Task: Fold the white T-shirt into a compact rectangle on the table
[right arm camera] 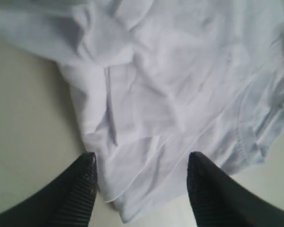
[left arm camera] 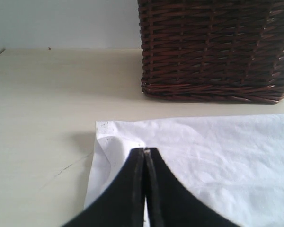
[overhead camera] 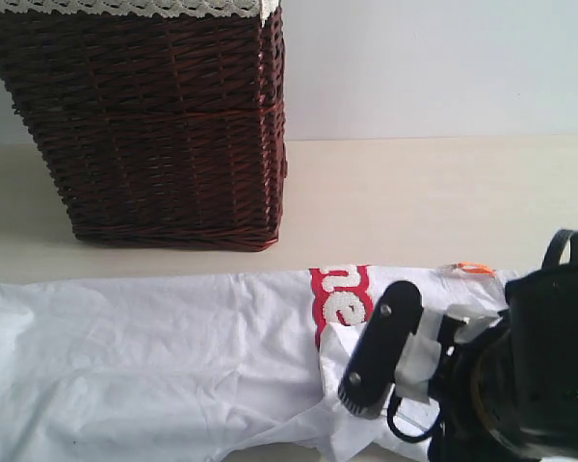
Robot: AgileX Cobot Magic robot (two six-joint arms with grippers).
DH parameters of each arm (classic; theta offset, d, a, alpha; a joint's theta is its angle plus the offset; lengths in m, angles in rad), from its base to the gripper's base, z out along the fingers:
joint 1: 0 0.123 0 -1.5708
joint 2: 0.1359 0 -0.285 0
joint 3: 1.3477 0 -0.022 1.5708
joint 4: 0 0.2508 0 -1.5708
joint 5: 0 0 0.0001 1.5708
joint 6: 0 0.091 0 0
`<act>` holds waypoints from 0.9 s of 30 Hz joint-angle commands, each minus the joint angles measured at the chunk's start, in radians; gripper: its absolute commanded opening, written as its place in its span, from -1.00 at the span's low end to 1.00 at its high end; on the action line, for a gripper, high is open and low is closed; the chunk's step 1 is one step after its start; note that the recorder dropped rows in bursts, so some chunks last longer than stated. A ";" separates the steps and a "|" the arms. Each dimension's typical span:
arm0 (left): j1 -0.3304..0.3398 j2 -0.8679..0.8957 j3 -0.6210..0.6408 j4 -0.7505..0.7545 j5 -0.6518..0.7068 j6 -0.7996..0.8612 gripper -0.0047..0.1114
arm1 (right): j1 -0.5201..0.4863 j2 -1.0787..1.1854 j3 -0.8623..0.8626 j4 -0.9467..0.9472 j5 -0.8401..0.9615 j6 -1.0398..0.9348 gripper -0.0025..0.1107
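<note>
Cotton, white and softly creased, makes up the white T-shirt point(overhead camera: 154, 356), which is laid out in a long band across the near part of the table point(overhead camera: 433, 202). Shallow wrinkles are spread over its surface. A red patch point(overhead camera: 339, 303) bearing fuzzy white letters is partly shown at a folded edge near the middle, and a small orange tag point(overhead camera: 474, 268) is seen at the far edge towards the right. At the near right the cloth is bunched and doubled over.

The left gripper point(left arm camera: 145, 150) is closed, its jaws pressed together with only a thin seam between them. Its tips are placed over a corner of the shirt, just inside a turned-back edge; whether any cloth is pinched cannot be told. The right gripper point(right arm camera: 142, 161) is held open, its jaws set well apart on either side of a stitched hem at the shirt's rumpled edge, and nothing is gripped between them.

The tabletop is pale cream and matte, and bare surface is left around the shirt. A dark wicker basket point(overhead camera: 154, 125) is stood on it beyond the shirt, apart from the cloth, with a white lace trim point(overhead camera: 125, 8) along its top. A plain pale wall point(overhead camera: 433, 67) is seen behind
</note>
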State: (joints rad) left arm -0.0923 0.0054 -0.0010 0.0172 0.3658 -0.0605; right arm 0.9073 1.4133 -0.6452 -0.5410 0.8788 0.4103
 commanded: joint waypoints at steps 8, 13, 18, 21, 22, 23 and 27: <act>0.003 -0.005 0.001 0.001 -0.012 0.000 -0.92 | -0.004 0.200 0.021 -0.118 -0.084 0.048 0.02; 0.003 -0.005 0.001 0.001 -0.012 0.000 -0.92 | -0.004 0.277 0.010 -0.187 -0.091 0.114 -0.01; 0.003 -0.005 0.001 0.001 -0.012 0.000 -0.92 | -0.004 0.296 0.010 -0.202 -0.070 0.133 -0.45; 0.003 -0.005 0.001 0.001 -0.012 0.000 -0.92 | -0.004 0.296 -0.024 -0.243 -0.051 0.136 -0.65; 0.003 -0.005 0.001 0.001 -0.012 0.000 -0.92 | -0.004 0.296 -0.034 -0.272 -0.056 0.141 -0.66; 0.003 -0.005 0.001 0.001 -0.012 0.000 -0.92 | -0.004 0.296 -0.043 -0.303 -0.061 0.159 -0.68; 0.003 -0.005 0.001 0.001 -0.012 0.000 -0.92 | -0.004 0.296 -0.064 -0.463 -0.022 0.237 -0.90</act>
State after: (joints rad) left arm -0.0923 0.0054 -0.0010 0.0172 0.3658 -0.0605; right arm 0.9073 1.7113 -0.6940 -0.9071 0.8236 0.6081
